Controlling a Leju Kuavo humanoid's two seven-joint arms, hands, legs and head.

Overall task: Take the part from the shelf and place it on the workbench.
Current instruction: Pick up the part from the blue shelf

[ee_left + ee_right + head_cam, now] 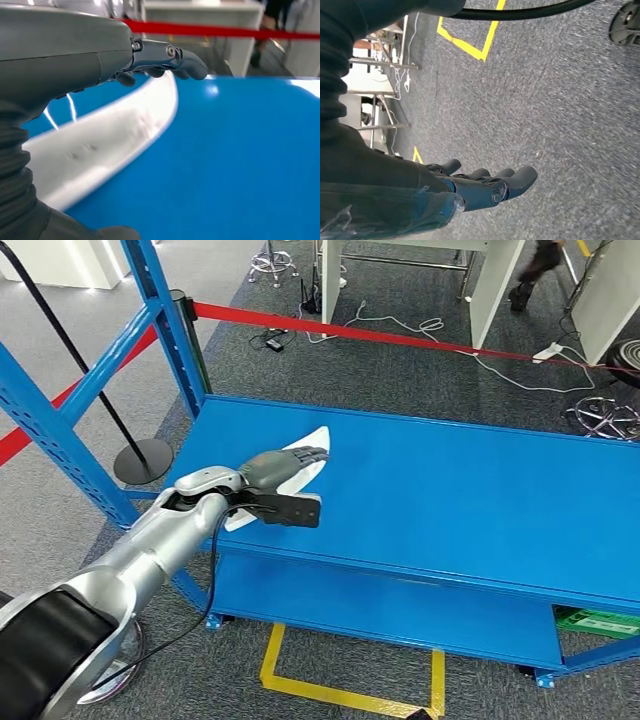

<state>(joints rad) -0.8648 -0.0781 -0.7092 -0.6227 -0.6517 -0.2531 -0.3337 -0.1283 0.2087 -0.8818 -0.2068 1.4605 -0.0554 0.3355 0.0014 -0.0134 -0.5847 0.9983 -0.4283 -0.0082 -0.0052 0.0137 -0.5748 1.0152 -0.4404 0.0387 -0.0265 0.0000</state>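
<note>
The part [315, 438] is a long white curved piece lying flat on the blue shelf board [453, 500], near its left end. My left hand [283, 475] reaches over it, fingers stretched out above the part and thumb lower, toward the shelf's front edge. In the left wrist view the white part [113, 145] runs under the straight fingers [181, 57], with a gap between them; the hand [56, 60] holds nothing. My right hand [482, 185] hangs over grey carpet, fingers loosely extended and empty.
Blue shelf uprights [170, 320] rise at the left. A red barrier tape [362, 335] and a stanchion base [143, 460] stand behind the shelf. White table legs [490, 280], floor cables and a person's legs [536, 270] are farther back. Yellow floor marking [340, 690] lies below; a green crate [596, 622] sits low right.
</note>
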